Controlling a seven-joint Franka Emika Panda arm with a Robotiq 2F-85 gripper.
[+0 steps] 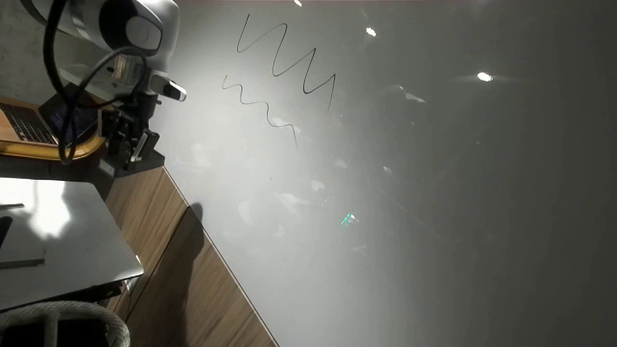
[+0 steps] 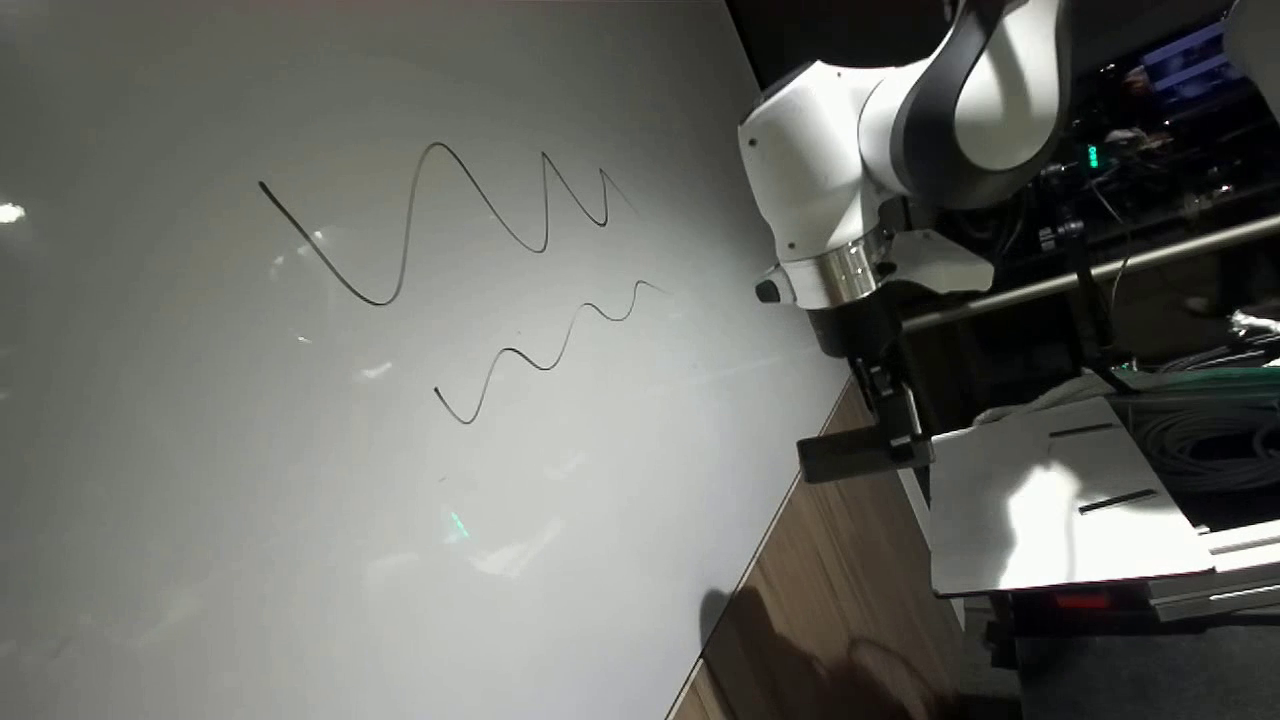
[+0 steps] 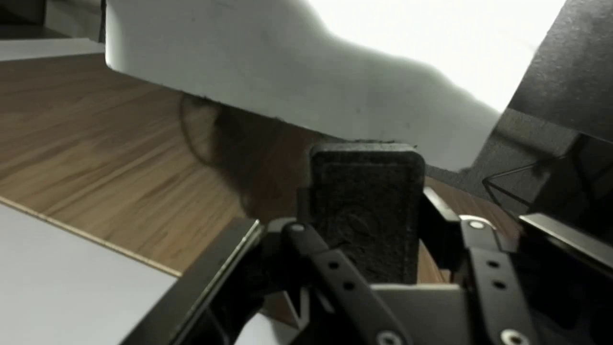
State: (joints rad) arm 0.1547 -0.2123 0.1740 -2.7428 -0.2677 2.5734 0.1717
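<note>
My gripper (image 3: 366, 211) is shut on a dark, rough, rounded rectangular block that looks like a board eraser (image 3: 364, 187). A finger presses each side of it in the wrist view. In an exterior view the block (image 2: 850, 455) sticks out from the gripper (image 2: 900, 425) toward the white glossy board (image 2: 250, 560). The gripper also shows in an exterior view (image 1: 137, 144), beside the board's edge, with the block (image 1: 149, 164) below the fingers. The board bears two dark wavy lines: a larger one (image 1: 315, 49) and a smaller one (image 1: 267, 108). Both show in both exterior views.
A wood-grain panel (image 1: 144, 207) borders the board. A shiny white plate (image 2: 1000, 450) with dark slots stands near the gripper. A laptop (image 1: 26, 123) and yellow-rimmed surface lie behind the arm. Cables (image 2: 1210, 440) and a metal bar (image 2: 1130, 262) are beside the robot.
</note>
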